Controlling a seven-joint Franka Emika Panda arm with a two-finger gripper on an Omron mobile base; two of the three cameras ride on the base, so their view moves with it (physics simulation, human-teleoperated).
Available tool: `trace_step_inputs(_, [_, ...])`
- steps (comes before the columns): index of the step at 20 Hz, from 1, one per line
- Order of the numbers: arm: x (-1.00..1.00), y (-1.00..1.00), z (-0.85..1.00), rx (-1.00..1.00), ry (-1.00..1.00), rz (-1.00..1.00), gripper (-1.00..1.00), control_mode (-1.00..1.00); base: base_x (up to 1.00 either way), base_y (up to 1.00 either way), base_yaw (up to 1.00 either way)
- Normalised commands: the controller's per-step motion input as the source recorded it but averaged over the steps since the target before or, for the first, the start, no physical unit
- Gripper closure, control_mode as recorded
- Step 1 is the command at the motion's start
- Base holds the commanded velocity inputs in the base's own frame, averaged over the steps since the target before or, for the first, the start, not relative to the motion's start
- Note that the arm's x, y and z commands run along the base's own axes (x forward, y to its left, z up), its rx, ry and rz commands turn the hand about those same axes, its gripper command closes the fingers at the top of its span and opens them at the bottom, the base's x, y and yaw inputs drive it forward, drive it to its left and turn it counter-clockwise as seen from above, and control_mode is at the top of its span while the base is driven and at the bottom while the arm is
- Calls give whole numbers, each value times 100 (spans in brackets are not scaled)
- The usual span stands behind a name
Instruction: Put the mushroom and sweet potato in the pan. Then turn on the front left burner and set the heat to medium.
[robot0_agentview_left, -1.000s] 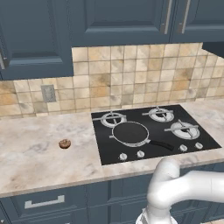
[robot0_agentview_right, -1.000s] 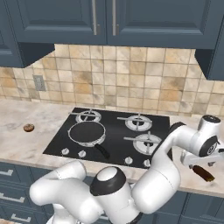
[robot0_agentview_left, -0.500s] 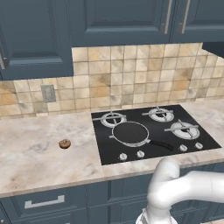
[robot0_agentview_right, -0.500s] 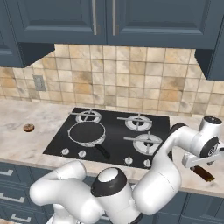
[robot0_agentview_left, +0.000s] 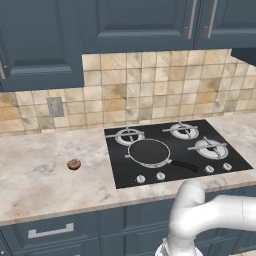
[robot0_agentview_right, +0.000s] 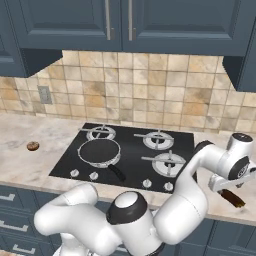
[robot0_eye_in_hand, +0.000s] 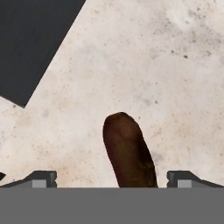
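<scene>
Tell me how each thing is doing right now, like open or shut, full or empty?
pincer: open, one tip on each side of the sweet potato, not holding it.
sweet potato: lying on the counter, not picked up.
mushroom: sitting on the counter left of the stove.
pan: empty, on the front left burner.
cabinet doors: shut.

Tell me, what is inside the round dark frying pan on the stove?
Nothing can be seen inside the round dark grey frying pan with a black handle: its whole flat bottom shows bare. The burner under it is covered by the pan. The small round brown mushroom lies on the marble counter.
</scene>
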Motion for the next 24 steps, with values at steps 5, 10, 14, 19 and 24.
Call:
trace_step_inputs(5, [0, -6, 0, 0, 0, 0, -100, -100, 0, 0, 0])
trace_step_inputs(10, [2, -11, -1, 0, 0, 0, -100, -100, 0, 0, 0])
trace_step_inputs(14, [0, -1, -8, 0, 0, 0, -100, -100, 0, 0, 0])
trace_step_inputs(19, [1, 0, -30, 0, 0, 0, -100, -100, 0, 0, 0])
trace_step_inputs(24, [4, 0, -35, 0, 0, 0, -100, -100, 0, 0, 0])
